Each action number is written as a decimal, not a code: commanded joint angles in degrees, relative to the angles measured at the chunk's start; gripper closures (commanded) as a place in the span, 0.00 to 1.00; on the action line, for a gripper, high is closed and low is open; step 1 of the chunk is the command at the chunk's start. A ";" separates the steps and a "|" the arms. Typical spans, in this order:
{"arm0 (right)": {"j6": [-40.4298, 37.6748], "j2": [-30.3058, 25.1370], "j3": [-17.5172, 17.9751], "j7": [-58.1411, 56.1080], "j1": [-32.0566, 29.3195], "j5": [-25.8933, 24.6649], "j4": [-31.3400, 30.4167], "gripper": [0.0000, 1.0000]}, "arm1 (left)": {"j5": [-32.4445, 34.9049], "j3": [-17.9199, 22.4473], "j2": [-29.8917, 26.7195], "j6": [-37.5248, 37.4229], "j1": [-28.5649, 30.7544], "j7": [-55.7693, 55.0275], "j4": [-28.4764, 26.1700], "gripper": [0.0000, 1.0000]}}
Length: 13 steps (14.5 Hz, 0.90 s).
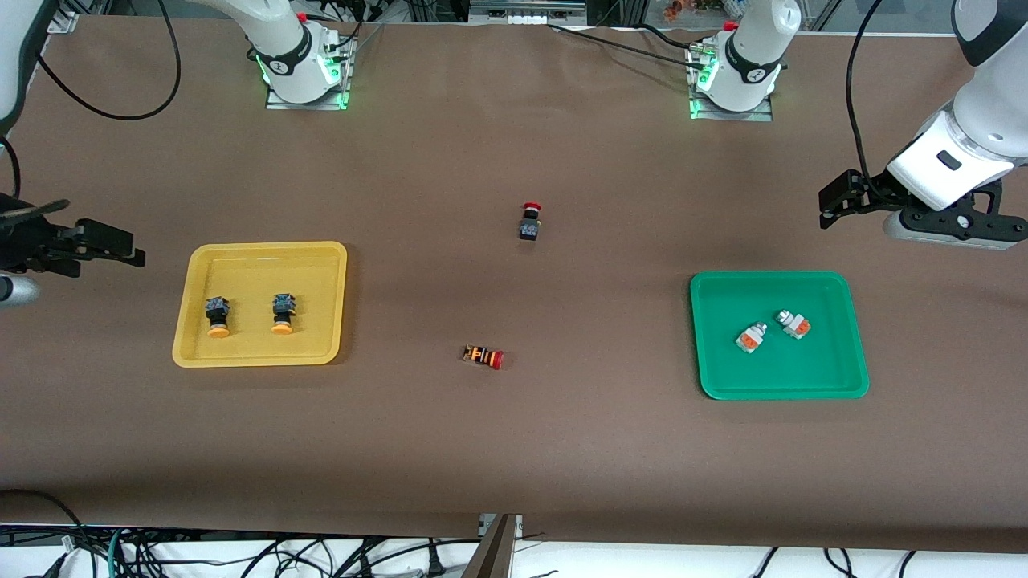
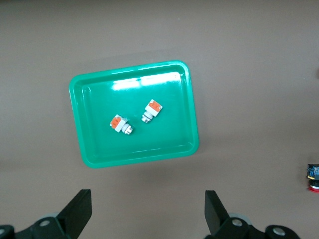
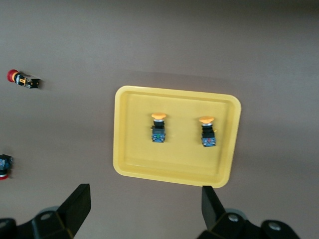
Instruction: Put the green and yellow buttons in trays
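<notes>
Two black-bodied buttons with orange-yellow caps [image 1: 218, 315] [image 1: 282, 312] lie in the yellow tray [image 1: 261, 247]. Both also show in the right wrist view [image 3: 158, 128] [image 3: 208, 132], in that tray [image 3: 182, 154]. Two white-bodied buttons with orange blocks [image 1: 751, 337] [image 1: 793, 323] lie in the green tray [image 1: 819, 369]. The left wrist view shows both [image 2: 121, 125] [image 2: 151, 110] in that tray [image 2: 99, 144]. My left gripper [image 1: 835, 205] [image 2: 147, 201] is open and empty, up over bare table beside the green tray. My right gripper [image 1: 112, 245] [image 3: 145, 195] is open and empty, over bare table beside the yellow tray.
A black-bodied button with a red cap [image 1: 530, 221] [image 2: 313, 177] [image 3: 4, 166] lies mid-table. An orange-striped button with a red cap [image 1: 483, 356] [image 3: 22, 79] lies nearer the front camera. Brown cloth covers the table. Cables hang at the table edges.
</notes>
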 commanded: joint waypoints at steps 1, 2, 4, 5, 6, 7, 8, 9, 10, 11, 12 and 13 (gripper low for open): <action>0.88 0.19 9.02 4.24 -5.75 -3.27 1.76 0.02 | 0.34 -0.39 0.46 -2.60 -0.26 -0.77 1.84 0.00; 2.02 -0.42 13.76 5.21 -8.82 -5.90 1.76 0.02 | 0.43 -0.39 0.37 -2.69 -0.26 -0.77 1.84 0.00; 2.73 -2.35 27.71 8.63 -17.42 -12.39 1.68 0.02 | 0.43 -0.39 0.46 -2.69 -0.26 -0.69 1.84 0.00; 3.34 -3.15 34.75 10.48 -21.90 -16.34 1.41 0.02 | 0.43 -0.39 0.46 -2.69 -0.26 -0.69 1.84 0.00; 4.22 -4.20 39.78 11.36 -25.17 -20.04 0.89 0.02 | 0.43 -0.47 0.37 -2.78 -0.26 -0.77 1.84 0.00; 5.62 -5.52 41.91 11.37 -26.59 -21.73 -1.38 0.02 | 0.43 -0.73 0.37 -2.95 -0.26 -0.77 1.84 0.00; 7.46 -7.62 42.46 11.29 -27.30 -21.74 -4.27 0.02 | 0.43 -0.82 0.37 -2.95 -0.26 -0.77 1.84 0.00; 8.78 -9.90 42.46 11.20 -27.40 -21.66 -8.04 0.02 | 0.43 -0.82 0.37 -2.95 -0.17 -0.69 1.84 0.00; 10.28 -12.97 42.46 11.20 -27.48 -21.92 -11.82 0.01 | 0.43 -0.74 0.37 -2.95 -0.17 -0.69 1.84 0.00; 11.86 -15.70 42.38 10.94 -27.40 -22.35 -15.25 0.01 | 0.43 -0.74 0.37 -2.95 -0.17 -0.77 1.84 0.00; 12.74 -18.33 42.29 11.02 -27.40 -22.45 -18.07 0.01 | 0.43 -0.82 0.37 -2.95 -0.17 -0.69 1.84 0.00; 13.45 -20.27 41.85 11.02 -27.22 -22.62 -20.27 0.01 | 0.43 -0.82 0.37 -2.87 -0.17 -0.69 1.93 0.00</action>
